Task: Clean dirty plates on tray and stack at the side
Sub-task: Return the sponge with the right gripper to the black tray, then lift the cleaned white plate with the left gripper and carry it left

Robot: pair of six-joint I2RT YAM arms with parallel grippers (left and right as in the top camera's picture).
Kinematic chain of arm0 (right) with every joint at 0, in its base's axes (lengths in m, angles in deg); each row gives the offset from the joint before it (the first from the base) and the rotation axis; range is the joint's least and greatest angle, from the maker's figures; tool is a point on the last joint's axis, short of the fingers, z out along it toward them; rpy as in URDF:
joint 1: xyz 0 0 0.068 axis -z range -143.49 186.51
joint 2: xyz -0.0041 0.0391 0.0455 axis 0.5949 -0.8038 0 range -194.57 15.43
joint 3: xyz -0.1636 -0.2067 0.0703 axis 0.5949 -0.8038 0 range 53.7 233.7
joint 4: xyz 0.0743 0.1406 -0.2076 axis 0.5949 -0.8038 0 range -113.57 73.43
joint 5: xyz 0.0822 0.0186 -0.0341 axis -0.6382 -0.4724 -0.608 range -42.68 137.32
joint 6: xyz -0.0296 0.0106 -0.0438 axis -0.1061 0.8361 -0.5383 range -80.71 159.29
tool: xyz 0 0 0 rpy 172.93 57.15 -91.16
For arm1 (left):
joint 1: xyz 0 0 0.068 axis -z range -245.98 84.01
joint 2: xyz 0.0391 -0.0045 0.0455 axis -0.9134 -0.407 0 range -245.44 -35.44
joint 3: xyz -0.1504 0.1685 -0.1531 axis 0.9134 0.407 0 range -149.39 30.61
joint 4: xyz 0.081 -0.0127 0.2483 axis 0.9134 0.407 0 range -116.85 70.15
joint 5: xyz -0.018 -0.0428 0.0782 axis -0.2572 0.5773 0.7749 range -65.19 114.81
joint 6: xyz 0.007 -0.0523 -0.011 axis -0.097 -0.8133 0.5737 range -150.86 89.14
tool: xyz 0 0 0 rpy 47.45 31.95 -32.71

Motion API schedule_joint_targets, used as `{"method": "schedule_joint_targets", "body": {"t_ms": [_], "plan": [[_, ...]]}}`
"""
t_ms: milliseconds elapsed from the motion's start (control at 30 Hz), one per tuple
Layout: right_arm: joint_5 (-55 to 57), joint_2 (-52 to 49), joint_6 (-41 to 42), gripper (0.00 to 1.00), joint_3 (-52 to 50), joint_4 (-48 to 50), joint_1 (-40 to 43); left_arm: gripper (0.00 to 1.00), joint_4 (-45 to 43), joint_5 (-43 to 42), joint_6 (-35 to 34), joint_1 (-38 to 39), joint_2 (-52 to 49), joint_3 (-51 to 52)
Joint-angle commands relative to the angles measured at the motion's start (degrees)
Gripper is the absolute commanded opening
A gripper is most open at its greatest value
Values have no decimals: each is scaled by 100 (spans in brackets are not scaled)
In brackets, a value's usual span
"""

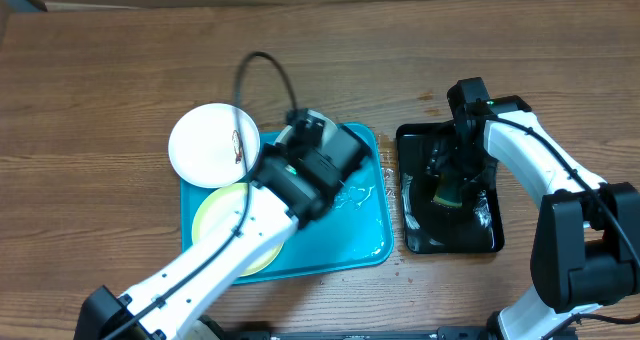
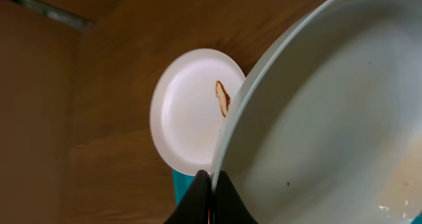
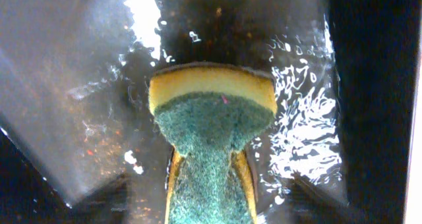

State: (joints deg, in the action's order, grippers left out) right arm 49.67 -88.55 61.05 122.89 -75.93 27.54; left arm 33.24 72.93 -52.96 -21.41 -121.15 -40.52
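Note:
My left gripper [image 2: 211, 184] is shut on the rim of a white plate [image 2: 330, 105], which fills the right of the left wrist view and has small dark specks. In the overhead view my left gripper [image 1: 305, 132] is over the back of the turquoise tray [image 1: 365, 235], and the arm hides the held plate. A second white plate [image 1: 210, 145] with a brown smear lies over the tray's back left corner and shows in the left wrist view [image 2: 188, 109]. A yellow-green plate [image 1: 225, 220] lies on the tray's left. My right gripper [image 3: 211, 201] is open around a green-and-yellow sponge [image 3: 211, 112].
A glossy black tray [image 1: 480, 235], wet with droplets, stands right of the turquoise tray, and the sponge rests in it. Water pools on the turquoise tray's right half. A black cable [image 1: 262, 65] loops behind the left arm.

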Motion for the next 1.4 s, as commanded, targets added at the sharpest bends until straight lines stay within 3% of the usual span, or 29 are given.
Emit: {"method": "schedule_joint_targets", "body": {"t_ms": [0,167,767,1167,1367], "plan": [[61,144,26,100,-24,-20,11,4,155,1967,-387,699,114,-118],[59,144,28,100,-24,-33,11,4,291,2839,-385,1314,114,-118],[59,144,28,100,-24,1034,11,4,254,3034,-643,1421,184,-142],[59,144,28,100,-24,1034,11,4,-90,1360,-1244,1169,188,-149],[59,144,28,100,-24,1034,11,4,-354,-1375,-1241,-94,278,-404]]}}
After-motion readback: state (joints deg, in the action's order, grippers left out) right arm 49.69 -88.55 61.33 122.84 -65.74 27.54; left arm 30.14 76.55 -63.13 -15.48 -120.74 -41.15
